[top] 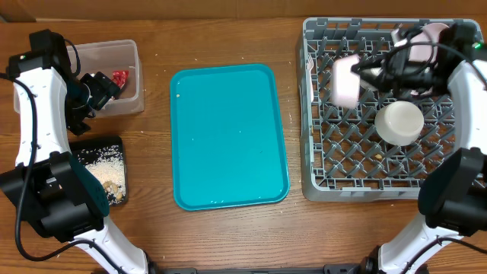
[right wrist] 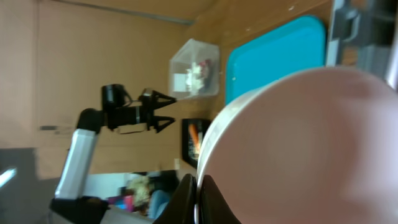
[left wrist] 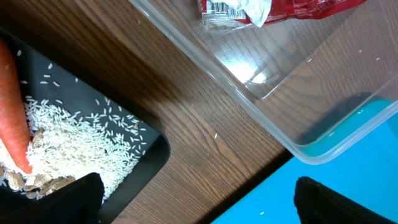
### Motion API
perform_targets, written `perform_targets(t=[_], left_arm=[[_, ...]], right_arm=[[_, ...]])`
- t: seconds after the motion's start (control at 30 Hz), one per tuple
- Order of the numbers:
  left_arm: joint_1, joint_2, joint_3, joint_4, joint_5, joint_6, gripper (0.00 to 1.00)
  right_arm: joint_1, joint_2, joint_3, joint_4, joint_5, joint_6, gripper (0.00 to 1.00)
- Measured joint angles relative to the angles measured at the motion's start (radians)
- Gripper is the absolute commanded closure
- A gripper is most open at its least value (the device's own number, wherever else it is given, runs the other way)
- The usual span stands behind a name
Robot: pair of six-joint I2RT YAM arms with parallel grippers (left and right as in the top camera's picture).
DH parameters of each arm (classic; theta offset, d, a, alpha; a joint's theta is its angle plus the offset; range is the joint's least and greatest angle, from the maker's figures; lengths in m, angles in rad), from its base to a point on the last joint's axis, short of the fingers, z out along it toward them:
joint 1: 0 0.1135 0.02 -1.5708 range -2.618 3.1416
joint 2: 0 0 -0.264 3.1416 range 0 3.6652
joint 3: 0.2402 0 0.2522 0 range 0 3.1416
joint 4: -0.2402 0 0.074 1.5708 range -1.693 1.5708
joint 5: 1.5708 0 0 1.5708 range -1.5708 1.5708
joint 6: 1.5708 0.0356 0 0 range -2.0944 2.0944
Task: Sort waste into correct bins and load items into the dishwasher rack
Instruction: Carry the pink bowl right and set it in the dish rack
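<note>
Counted: one carrot (left wrist: 12,106) and loose rice (left wrist: 81,143) in the black tray (left wrist: 155,155), and one red wrapper (left wrist: 273,9) in the clear tub (left wrist: 249,93). The left gripper (top: 103,85) is held spread and empty beside the tub. The right gripper (right wrist: 199,190) is clamped on one pale pink bowl (top: 345,80), raised on edge over the grey rack (top: 327,167). One upturned vessel (top: 399,122), possibly the cup, stands in the rack.

A brown wooden table (top: 228,236) with fine dark grain fills the overhead view. Along its far edge runs a pale tan board (top: 190,9). From the right wrist, a plain tan surface (right wrist: 93,56) stands behind, evenly lit. At the bottom of that view sits blurred coloured clutter (right wrist: 143,193), too soft to name.
</note>
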Motion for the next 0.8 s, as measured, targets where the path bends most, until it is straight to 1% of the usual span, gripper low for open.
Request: perform_targets(t=[0.27, 0.37, 0.5, 0.67, 0.8], left_arm=[[0.0, 0.0, 0.0, 0.0, 0.0, 0.0, 0.0], [0.0, 0.0, 0.0, 0.0, 0.0, 0.0, 0.0], [0.0, 0.0, 0.0, 0.0, 0.0, 0.0, 0.0], [0.0, 0.0, 0.0, 0.0, 0.0, 0.0, 0.0], [0.0, 0.0, 0.0, 0.0, 0.0, 0.0, 0.0]], right_arm=[[0.008, 0.003, -0.267, 0.178, -0.175, -0.056, 0.96], [0.008, 0.003, -0.33, 0.221, -0.203, -0.056, 0.96], [0.006, 0.003, -0.355, 0.239, -0.22, -0.057, 0.94], [-0.011, 0.003, -0.356, 0.29, -0.214, -0.023, 0.85], [-0.057, 0.003, -0.356, 0.367, -0.163, 0.077, 0.76]])
